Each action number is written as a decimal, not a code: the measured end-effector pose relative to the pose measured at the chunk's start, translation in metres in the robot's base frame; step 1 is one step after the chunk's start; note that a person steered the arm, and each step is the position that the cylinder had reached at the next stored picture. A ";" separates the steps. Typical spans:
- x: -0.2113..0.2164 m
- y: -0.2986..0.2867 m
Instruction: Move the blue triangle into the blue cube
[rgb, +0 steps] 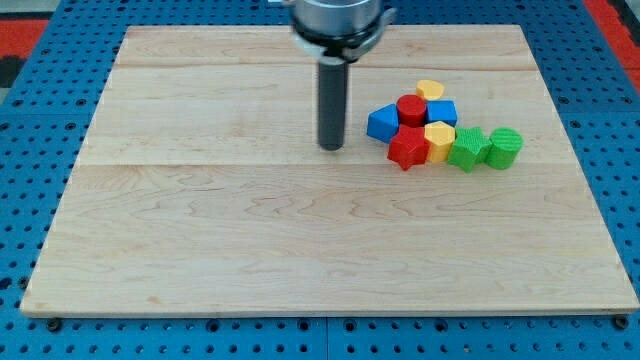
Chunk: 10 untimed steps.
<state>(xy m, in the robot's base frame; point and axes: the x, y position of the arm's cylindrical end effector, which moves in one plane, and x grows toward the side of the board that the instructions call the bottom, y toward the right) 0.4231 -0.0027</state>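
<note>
The blue triangle (381, 123) lies at the left end of a tight cluster of blocks at the view's upper right. The blue cube (442, 112) sits in the same cluster, to the right of a red cylinder (411, 109) that stands between the two blue blocks. My tip (331, 147) rests on the board just left of the blue triangle, a short gap apart from it.
The cluster also holds a yellow heart (430, 90) at the top, a red star (407, 148), a yellow block (439, 141), a green star (467, 149) and a green cylinder (505, 147). The wooden board (200, 230) lies on a blue pegboard table (30, 150).
</note>
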 end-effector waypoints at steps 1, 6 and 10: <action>0.006 0.000; -0.019 0.006; -0.093 0.053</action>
